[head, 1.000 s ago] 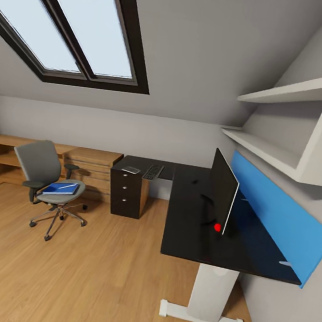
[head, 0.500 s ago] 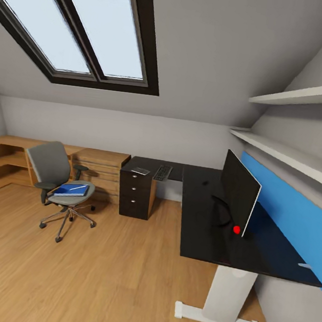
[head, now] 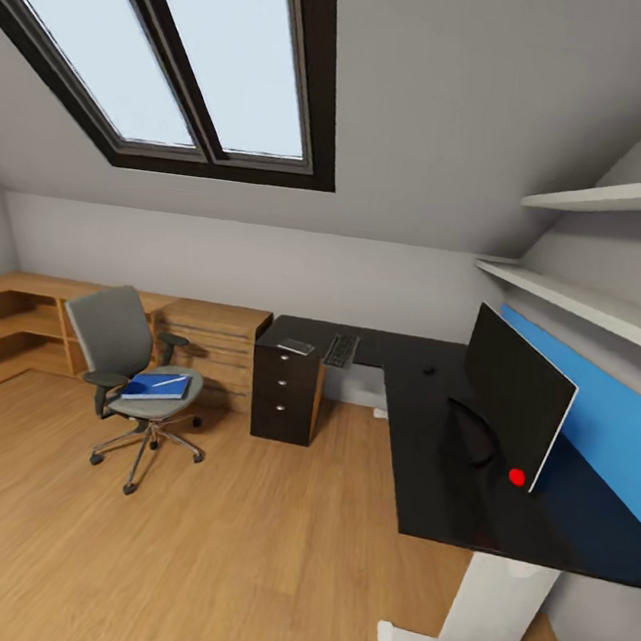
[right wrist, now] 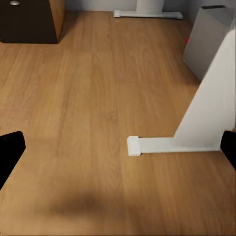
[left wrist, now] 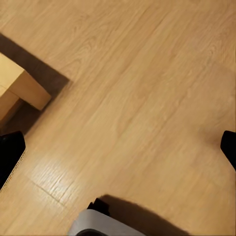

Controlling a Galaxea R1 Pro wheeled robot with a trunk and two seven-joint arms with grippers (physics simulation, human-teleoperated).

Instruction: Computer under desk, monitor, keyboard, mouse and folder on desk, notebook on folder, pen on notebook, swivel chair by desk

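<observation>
Fingers (right wrist: pixel 118 147) spread, desk (right wrist: pixel 196 118) leg near

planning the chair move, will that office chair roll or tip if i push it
The chair probably rolls easily: it sits on castors on smooth wood floor. It may swivel rather than travel straight. The blue folder lying loose on its seat could slide off.

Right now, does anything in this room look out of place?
A blue folder with a white pen on it lies on the chair seat, and that chair stands out on the floor, apart from the desk. The keyboard sits at the desk's far end, well away from the monitor.
</observation>
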